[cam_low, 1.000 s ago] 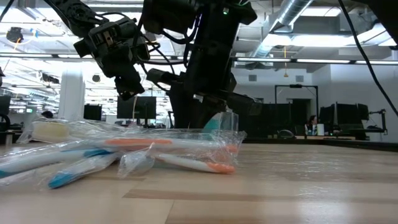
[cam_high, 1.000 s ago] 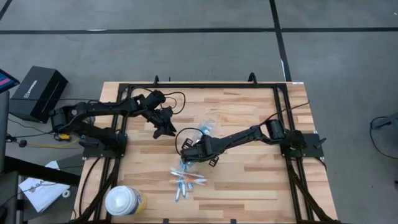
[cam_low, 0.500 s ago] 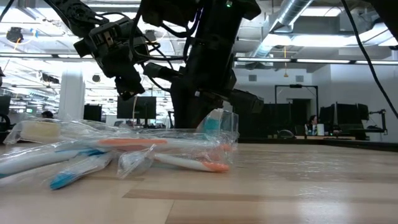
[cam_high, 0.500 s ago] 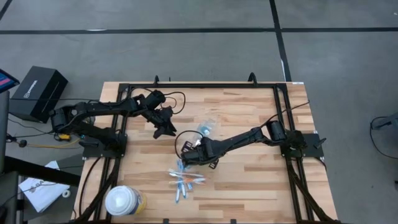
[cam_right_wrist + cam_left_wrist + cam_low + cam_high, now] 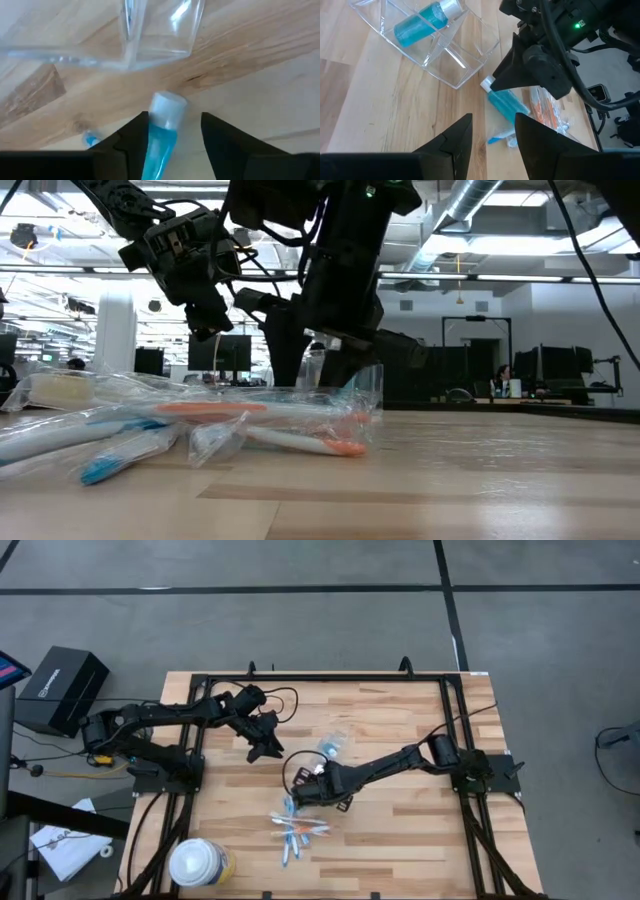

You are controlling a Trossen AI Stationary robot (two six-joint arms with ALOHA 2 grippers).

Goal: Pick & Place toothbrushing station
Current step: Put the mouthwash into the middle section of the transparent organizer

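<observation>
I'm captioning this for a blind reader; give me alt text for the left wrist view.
The right end effector comes in over a blue tube lying on the wooden table. A clear plastic holder lies tipped nearby with a second blue tube inside, and wrapped toothbrushes lie beyond.

Hidden and cut-off parts

High view: right gripper (image 5: 312, 790) covers the blue tube (image 5: 161, 136), whose lower end leaves the right wrist view at 6 o'clock; clear organizer (image 5: 427, 42) is cropped at 12 o'clock in the left wrist view.
</observation>
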